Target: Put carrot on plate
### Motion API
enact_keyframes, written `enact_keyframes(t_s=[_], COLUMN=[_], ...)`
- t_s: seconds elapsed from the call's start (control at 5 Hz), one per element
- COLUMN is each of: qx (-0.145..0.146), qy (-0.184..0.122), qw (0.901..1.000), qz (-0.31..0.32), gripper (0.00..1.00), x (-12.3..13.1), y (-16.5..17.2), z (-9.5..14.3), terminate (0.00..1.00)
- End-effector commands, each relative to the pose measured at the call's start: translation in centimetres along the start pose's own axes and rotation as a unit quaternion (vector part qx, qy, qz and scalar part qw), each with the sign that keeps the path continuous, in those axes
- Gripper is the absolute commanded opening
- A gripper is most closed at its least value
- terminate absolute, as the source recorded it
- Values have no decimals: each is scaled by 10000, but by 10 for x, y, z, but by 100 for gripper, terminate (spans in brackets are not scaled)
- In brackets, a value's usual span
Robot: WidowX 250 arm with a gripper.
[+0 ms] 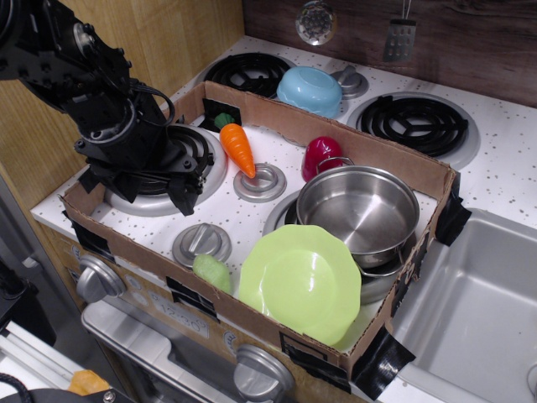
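The orange carrot (237, 149) lies on the toy stove top inside the cardboard tray, green stub toward the back, tip near a small round silver knob (259, 182). The lime-green scalloped plate (302, 281) sits at the front of the tray, tilted and leaning on the steel pot (359, 206). My black gripper (138, 189) hangs over the front-left burner, left of the carrot and apart from it. Its fingers look spread and hold nothing.
Cardboard walls (336, 126) ring the work area. A dark red toy (321, 155) sits behind the pot. A small pale green toy (212, 271) lies left of the plate. A light blue bowl (310, 90) sits beyond the tray. A sink (470, 311) is at the right.
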State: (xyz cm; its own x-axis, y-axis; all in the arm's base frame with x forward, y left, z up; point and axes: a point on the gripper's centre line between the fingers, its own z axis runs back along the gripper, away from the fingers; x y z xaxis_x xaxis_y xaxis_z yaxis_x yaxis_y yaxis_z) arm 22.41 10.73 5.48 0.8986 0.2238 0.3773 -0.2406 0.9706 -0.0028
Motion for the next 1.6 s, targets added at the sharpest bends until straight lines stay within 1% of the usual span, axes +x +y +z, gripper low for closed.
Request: enact_keyframes(t_s=[0.0, 0.2, 0.4, 0.6, 0.8, 1.0, 1.2, 1.4], qx=[0, -7, 258, 387, 631, 657, 519, 482], qy=[0, 340, 282, 229, 230, 250, 297, 390], qw=[10000, 9990, 9985, 9970, 9942, 9933, 9940, 9939], qz=[0, 306, 397, 626, 838, 920, 920, 911], gripper=[100, 100, 100, 100, 100, 100, 100, 100], x=[0, 25, 52, 76, 93, 120, 133, 139], y=[0, -4, -4, -4, -2, 6, 6, 3], z=[0, 1, 7, 8, -6, -36, -48, -54], terminate=[0, 0, 0, 0, 0, 0, 0, 0])
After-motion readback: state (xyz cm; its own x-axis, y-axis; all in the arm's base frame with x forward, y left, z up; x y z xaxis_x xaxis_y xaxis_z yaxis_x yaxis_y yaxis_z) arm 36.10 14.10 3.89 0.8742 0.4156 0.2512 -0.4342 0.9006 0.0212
